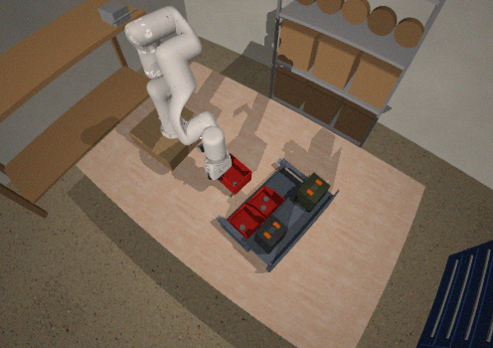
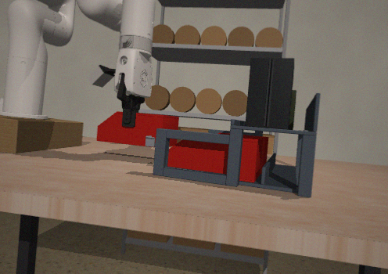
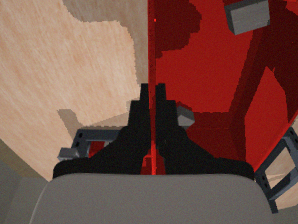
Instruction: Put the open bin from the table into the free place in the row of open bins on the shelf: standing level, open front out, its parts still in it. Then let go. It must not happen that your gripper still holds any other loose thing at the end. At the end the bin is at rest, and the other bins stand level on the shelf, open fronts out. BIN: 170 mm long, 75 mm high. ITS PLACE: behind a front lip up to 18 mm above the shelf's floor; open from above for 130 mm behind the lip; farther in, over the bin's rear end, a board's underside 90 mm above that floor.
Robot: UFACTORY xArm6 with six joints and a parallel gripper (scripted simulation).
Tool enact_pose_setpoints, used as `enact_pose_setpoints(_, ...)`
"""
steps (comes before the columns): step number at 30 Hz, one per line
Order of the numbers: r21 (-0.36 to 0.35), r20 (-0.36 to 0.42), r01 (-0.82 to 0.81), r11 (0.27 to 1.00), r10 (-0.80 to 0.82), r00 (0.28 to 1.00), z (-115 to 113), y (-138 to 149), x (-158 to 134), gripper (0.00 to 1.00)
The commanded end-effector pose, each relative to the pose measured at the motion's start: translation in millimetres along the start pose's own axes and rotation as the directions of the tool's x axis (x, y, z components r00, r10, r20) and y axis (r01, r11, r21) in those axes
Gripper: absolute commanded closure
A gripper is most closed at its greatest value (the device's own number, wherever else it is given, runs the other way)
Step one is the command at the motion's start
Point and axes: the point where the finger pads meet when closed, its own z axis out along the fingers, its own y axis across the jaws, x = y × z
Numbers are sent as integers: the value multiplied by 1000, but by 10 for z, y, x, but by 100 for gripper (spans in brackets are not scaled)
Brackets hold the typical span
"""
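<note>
My gripper (image 1: 219, 173) is shut on the thin side wall of the red open bin (image 1: 237, 173). In the wrist view the fingers pinch the wall's edge, and grey parts (image 3: 248, 15) lie inside the bin (image 3: 213, 76). In the side view the gripper (image 2: 129, 120) holds the bin (image 2: 138, 128) level, close over the table, left of and behind the grey shelf (image 2: 235, 155). Two red bins (image 1: 255, 210) stand in the shelf's row. The free place (image 1: 285, 182) lies beside them at the far end of the row.
A dark green box and a dark grey one sit on the shelf's upper board. A brown block (image 1: 161, 139) carries the arm's base. A tall rack with cartons and discs (image 1: 348, 53) stands behind the table.
</note>
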Motion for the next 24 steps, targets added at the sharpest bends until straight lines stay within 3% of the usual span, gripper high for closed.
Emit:
enact_pose_setpoints(1,1,4,-1,1000,1,1000,-10,33,-15,100)
enact_pose_setpoints(24,1,4,-1,1000,1,1000,-6,182,-8,100)
